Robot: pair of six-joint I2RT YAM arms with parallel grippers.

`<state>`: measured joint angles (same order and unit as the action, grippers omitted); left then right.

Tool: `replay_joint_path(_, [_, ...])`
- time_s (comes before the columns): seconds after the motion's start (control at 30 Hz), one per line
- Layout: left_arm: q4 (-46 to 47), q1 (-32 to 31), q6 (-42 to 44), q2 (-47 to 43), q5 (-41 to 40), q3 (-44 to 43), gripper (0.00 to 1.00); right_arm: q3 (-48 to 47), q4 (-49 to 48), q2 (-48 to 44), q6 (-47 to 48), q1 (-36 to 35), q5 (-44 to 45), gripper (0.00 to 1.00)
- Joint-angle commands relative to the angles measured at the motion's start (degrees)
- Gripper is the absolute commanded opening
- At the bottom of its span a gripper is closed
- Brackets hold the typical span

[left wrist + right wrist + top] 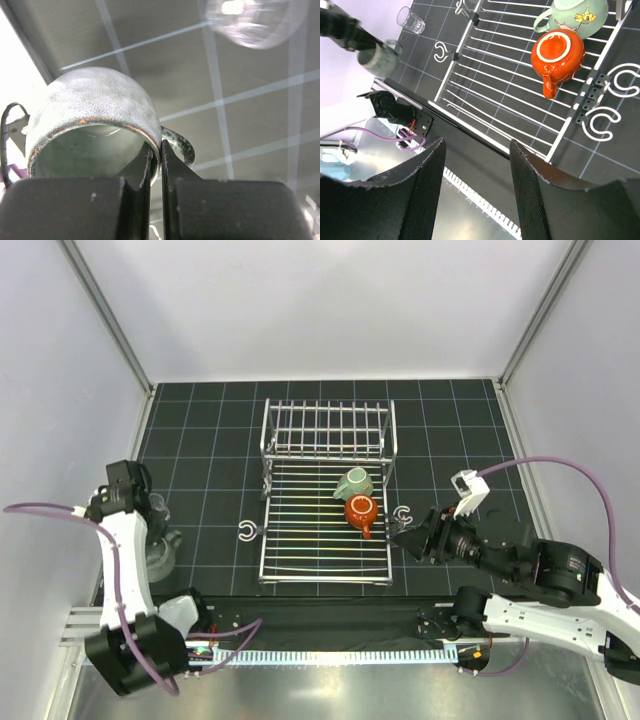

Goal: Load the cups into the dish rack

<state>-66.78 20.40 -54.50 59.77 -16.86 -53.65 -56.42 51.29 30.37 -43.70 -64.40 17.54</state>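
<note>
The silver dish rack (325, 540) stands mid-table. On its flat base lie the mint-green mug (353, 482) and the orange-brown mug (361, 510), both also in the right wrist view (575, 12) (557, 52). My left gripper (152, 537) is at the mat's left edge, shut on the rim of the pale grey-green mug (90, 115) beside its handle; one finger is inside, one outside (156, 150). The clear glass (255, 22) stands just beyond it. My right gripper (477, 145) is open and empty, right of the rack's front corner (405, 538). The cream tumbler is out of view.
White C-shaped hooks are fixed to the rack's left and right sides. The rack's upright barred section (327, 430) stands at the far side. The mat's left edge and enclosure wall (60, 440) are close to the left arm.
</note>
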Motion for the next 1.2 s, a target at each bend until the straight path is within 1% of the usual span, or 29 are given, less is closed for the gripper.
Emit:
replay_joint_path(0.0, [0.85, 0.25, 3.52, -8.84, 4.89, -4.88, 0.0, -2.2, 0.13, 1.97, 2.22, -0.29, 0.66, 0.56])
replay_joint_path(0.03, [2.26, 0.25, 4.13, -10.71, 7.08, -5.76, 0.0, -2.11, -0.39, 2.76, 2.39, -0.29, 0.31, 0.56])
replay_joint_path(0.07, [6.54, 0.25, 5.01, -12.9, 13.72, -5.94, 0.0, -1.94, -0.75, 3.11, 2.66, -0.2, -0.57, 0.56])
replay_joint_path(0.1, [9.36, 0.25, 6.67, -16.49, 17.27, -5.94, 0.0, -2.02, -1.01, 3.64, 2.75, -0.2, -0.84, 0.56])
replay_joint_path(0.2, [17.27, 0.16, 6.07, -21.08, 28.16, -5.24, 0.0, -1.94, -1.89, 5.48, 3.1, -0.29, -1.81, 0.56])
replay_joint_path(0.27, [18.26, -0.36, 6.95, -20.13, 31.35, -6.72, 0.0, -1.76, -3.12, 6.19, 3.18, -0.2, -2.77, 0.56])
replay_joint_path(0.3, [20.79, -0.63, 7.56, -19.43, 35.54, -6.99, 0.0, -1.59, -3.73, 6.89, 3.19, -0.2, -3.56, 0.56])
replay_joint_path(0.37, [24.23, -2.29, 7.83, -18.72, 39.52, -6.56, 0.0, -1.24, -5.23, 7.77, 3.36, -0.2, -4.62, 0.56])
replay_joint_path(0.4, [28.6, -3.78, 7.13, -18.72, 42.06, -6.47, 0.0, -1.32, -6.02, 8.64, 3.36, -0.29, -5.23, 0.56])
replay_joint_path(0.5, [34.86, -7.21, 6.6, -18.11, 44.2, -7.25, 0.01, -2.2, -6.73, 10.84, 3.01, -0.29, -6.29, 0.56])
replay_joint_path(0.53, [36.62, -10.44, 6.95, -17.32, 44.11, -8.22, 0.0, -2.55, -7.07, 11.29, 2.84, -0.29, -6.73, 0.56])
replay_joint_path(0.6, [37.16, -13.88, 8.62, -14.86, 43.67, -11.63, 0.0, -3.34, -7.52, 11.9, 1.96, -0.29, -7.34, 0.56])
replay_joint_path(0.63, [37.69, -17.12, 9.06, -14.51, 42.97, -12.52, 0.0, -3.43, -8.47, 11.99, 1.43, -0.29, -8.13, 0.56])
replay_joint_path(0.67, [38.48, -18.72, 9.15, -14.85, 42.71, -12.88, 0.0, -3.34, -9.18, 11.91, 0.82, -0.29, -8.57, 0.56])
replay_joint_path(0.7, [39.7, -21.6, 9.06, -15.38, 42.88, -13.06, 0.0, -3.25, -9.88, 11.82, -0.58, -0.29, -8.92, 0.56])
replay_joint_path(0.73, [40.41, -22.59, 8.71, -15.99, 42.97, -12.89, 0.0, -2.73, -11.72, 11.47, -1.38, -0.29, -10.15, 0.56])
replay_joint_path(0.83, [45.24, -24.18, 5.91, -19.42, 46.29, -10.62, 0.0, -1.42, -17.17, 10.94, -4.27, -0.29, -12.08, 0.56])
replay_joint_path(0.87, [49.17, -24.18, 5.2, -20.47, 49.26, -9.64, 0.01, -1.06, -18.93, 11.03, -5.07, -0.2, -13.74, 0.56])
replay_joint_path(0.9, [50.86, -24.18, 3.71, -22.39, 50.6, -8.85, 0.0, -0.71, -20.86, 11.11, -5.69, -0.2, -14.63, 0.56])
replay_joint_path(0.93, [52.96, -24.27, 3.18, -23.55, 51.92, -7.02, 0.0, -0.44, -24.27, 11.38, -6.91, -0.29, -15.42, 0.59])
replay_joint_path(0.97, [57.34, -24.27, 2.48, -24.51, 54.37, -6.04, 0.0, -0.53, -25.96, 12.42, -7.36, -0.29, -16.74, 0.6])
replay_joint_path(1.03, [61.23, -24.27, 0.98, -27.42, 56.41, -4.02, 0.0, -1.49, -30.0, 13.92, -9.28, -0.2, -19.47, 0.67])
replay_joint_path(1.07, [63.07, -24.27, 0.45, -28.38, 58.68, -2.36, 0.0, -1.76, -31.24, 15.84, -10.17, -0.2, -20.6, 0.71])
replay_joint_path(1.1, [68.05, -24.53, -0.16, -29.61, 59.74, -1.47, 0.0, -1.93, -34.21, 16.64, -11.48, -0.2, -21.4, 0.73])
replay_joint_path(1.17, [73.26, -25.84, -1.39, -30.58, 61.94, 1.52, 0.0, -1.5, -38.17, 18.84, -16.31, -0.2, -23.07, 0.77])
